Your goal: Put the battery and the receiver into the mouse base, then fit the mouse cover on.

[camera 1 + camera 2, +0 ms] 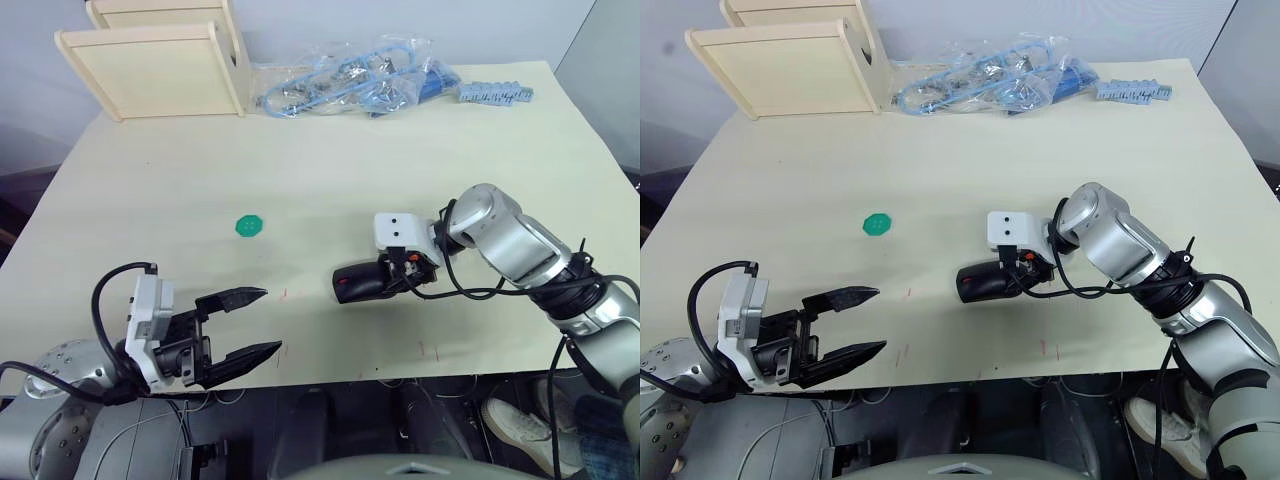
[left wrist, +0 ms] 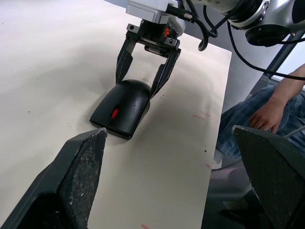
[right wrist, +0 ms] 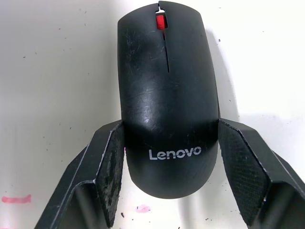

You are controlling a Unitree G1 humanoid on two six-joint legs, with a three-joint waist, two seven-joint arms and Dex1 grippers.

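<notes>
Right gripper clamps the mouse cover mid-table, left gripper spread apart at the near edge of the cream table.

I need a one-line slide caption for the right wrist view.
Right gripper straddling the assembled mouse, cover fitted, red wheel at the far end.

Pale cream table with small red marks near its near edge. Two light wooden frames stand at the far left corner. Clear plastic bags of blue parts lie along the far edge. Plain grey wall behind. Dark floor at left.
</notes>
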